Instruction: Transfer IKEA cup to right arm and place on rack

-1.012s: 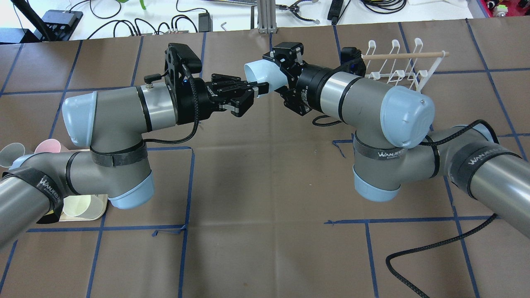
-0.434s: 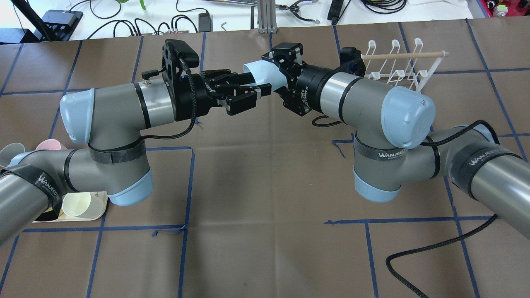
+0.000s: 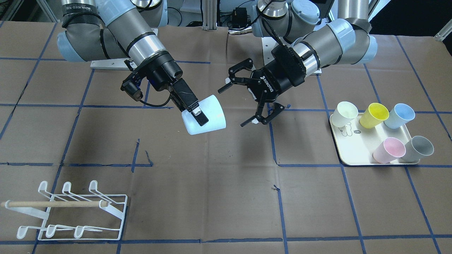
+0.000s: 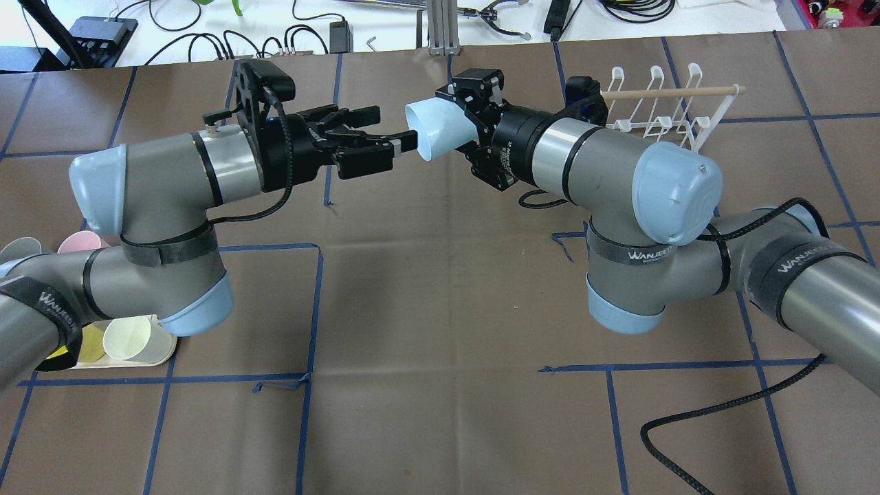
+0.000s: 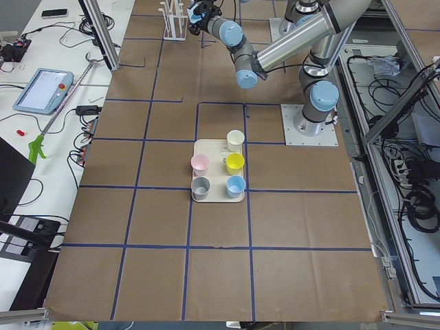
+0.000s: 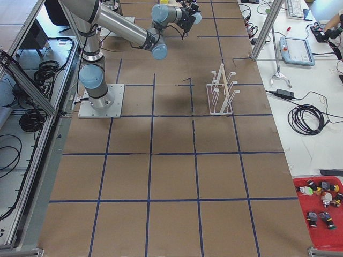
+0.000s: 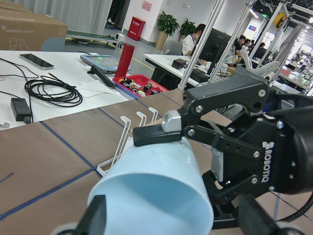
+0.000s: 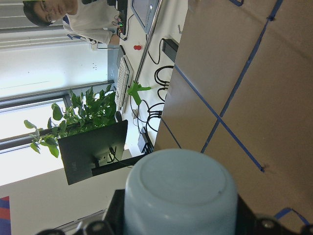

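tray [image 4: 165, 359] with spare cups sits on the table's left part. left gripper [image 3: 230, 108] is spread wide just beside the cup [image 4: 440, 127], gripping nothing, its arm stretched level toward the cup's open mouth, as a finished handover would leave it. right gripper [image 3: 203, 121] pinches the cup's sides, forearm angled inward, carrying it above the table's far middle. rack [image 4: 660, 110] waits by the far edge, likely the next stop.

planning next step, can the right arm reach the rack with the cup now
Probably yes: the right claw grips the cup, the left claw is open and apart from it, and only bare table lies between cup and rack.
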